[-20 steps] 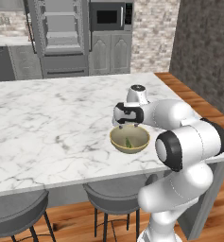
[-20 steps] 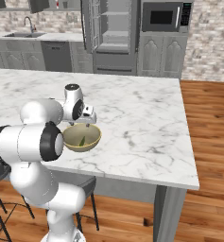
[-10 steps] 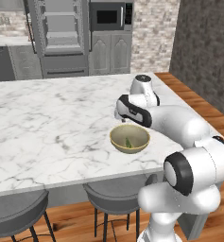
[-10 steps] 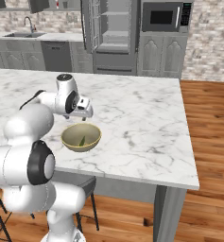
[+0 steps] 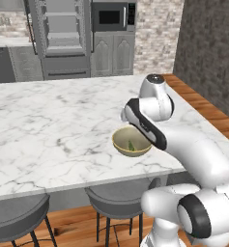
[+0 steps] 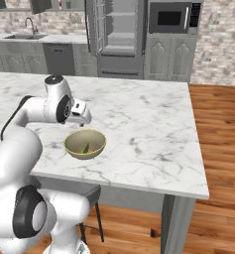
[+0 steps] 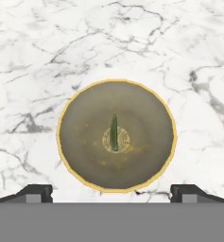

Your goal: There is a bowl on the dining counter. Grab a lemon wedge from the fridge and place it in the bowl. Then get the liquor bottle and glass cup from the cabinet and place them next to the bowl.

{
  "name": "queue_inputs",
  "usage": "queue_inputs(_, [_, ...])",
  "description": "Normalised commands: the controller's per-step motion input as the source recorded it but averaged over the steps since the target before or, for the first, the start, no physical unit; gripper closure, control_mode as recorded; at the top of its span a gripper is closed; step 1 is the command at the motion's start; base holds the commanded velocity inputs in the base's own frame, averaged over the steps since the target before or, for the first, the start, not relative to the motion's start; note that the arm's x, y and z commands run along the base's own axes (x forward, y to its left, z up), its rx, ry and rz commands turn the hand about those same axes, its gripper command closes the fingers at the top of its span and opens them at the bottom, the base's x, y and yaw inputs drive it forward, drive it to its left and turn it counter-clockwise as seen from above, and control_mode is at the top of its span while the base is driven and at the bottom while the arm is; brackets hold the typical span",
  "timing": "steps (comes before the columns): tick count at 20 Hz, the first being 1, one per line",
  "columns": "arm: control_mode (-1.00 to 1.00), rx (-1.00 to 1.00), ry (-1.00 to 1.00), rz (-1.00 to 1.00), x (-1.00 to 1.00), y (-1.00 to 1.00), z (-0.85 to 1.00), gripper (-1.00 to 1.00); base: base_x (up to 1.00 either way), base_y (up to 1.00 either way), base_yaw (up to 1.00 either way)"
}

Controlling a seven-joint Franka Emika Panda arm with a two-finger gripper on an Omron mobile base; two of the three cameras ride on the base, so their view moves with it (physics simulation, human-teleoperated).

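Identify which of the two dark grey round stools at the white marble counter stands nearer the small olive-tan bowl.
The stool beside the robot's base, directly below the bowl; the other stool sits far along the counter.

Your arm bends forward from the base, its wrist turned downward; the gripper [image 7: 111, 191] hangs directly above the bowl [image 7: 85, 160], fingers spread wide and holding nothing.
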Motion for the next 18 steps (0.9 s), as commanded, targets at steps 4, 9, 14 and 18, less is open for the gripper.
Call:
queue_inputs(4, [-1.0,0.0,-0.1,-0.02,-0.69,0.0,0.04,-1.0,0.0,0.0,0.0])
queue_inputs(9, [-1.0,0.0,0.0,-0.01,-0.24,0.0,0.0,-1.0,0.0,0.0,0.0])
queue_inputs(14, [-1.0,-0.02,0.03,0.0,0.0,0.0,0.0,-1.0,0.0,0.0,0.0])
queue_inputs(18, [-1.0,-0.03,0.0,0.0,-0.08,0.0,0.0,-1.0,0.0,0.0,0.0])
